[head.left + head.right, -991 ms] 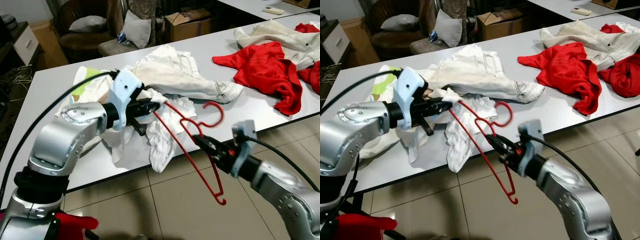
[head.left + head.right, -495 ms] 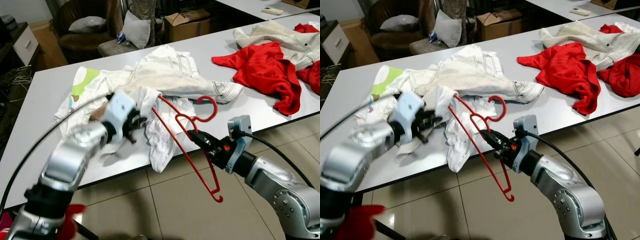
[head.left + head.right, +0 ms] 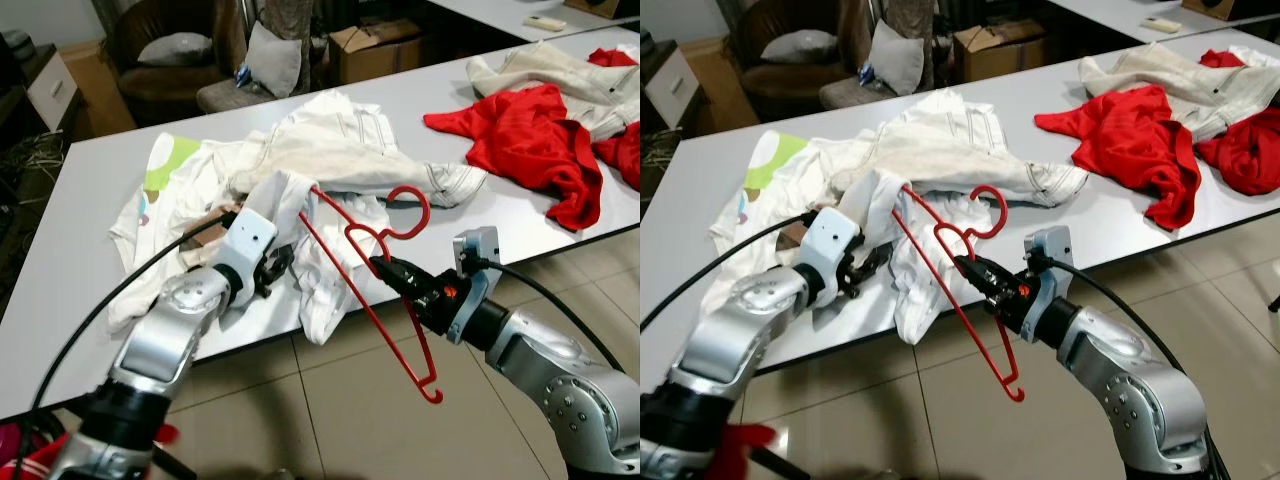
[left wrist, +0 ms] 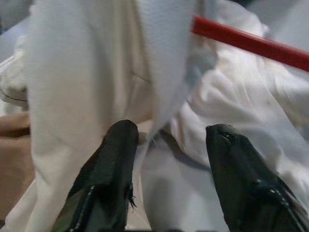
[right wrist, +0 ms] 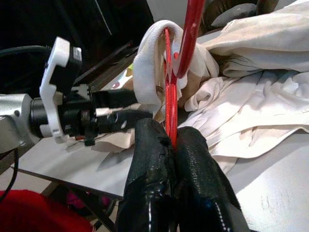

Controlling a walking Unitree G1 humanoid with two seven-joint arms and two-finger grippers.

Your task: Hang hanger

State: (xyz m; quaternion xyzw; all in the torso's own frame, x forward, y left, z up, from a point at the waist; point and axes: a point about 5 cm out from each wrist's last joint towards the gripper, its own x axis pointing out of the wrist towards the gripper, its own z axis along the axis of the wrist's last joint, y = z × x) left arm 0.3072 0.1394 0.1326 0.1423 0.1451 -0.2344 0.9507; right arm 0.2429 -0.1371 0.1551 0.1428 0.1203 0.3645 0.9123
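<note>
A red wire hanger (image 5: 191, 30) hangs tilted over the table's front edge, with my right gripper (image 3: 385, 268) shut on its wire just below the hook. The hanger's upper end is tucked into a white garment (image 3: 322, 272) that drapes over the edge. My left gripper (image 3: 279, 263) is open, low beside that garment and to the left of the hanger. In the left wrist view, its fingers (image 4: 118, 145) straddle a fold of the white cloth (image 4: 96, 63) without closing on it.
On the grey table (image 3: 85, 200) lie a cream jacket (image 3: 340, 150) in the middle and red clothes (image 3: 530, 130) on the right. Tiled floor (image 3: 330, 400) lies below the hanger. An armchair (image 3: 165, 65) and a cardboard box (image 3: 375, 45) stand beyond the table.
My left arm has dropped and drawn back from the hanger's upper end toward the table edge, fingers now open. The right gripper has carried the hanger slightly left and up.
</note>
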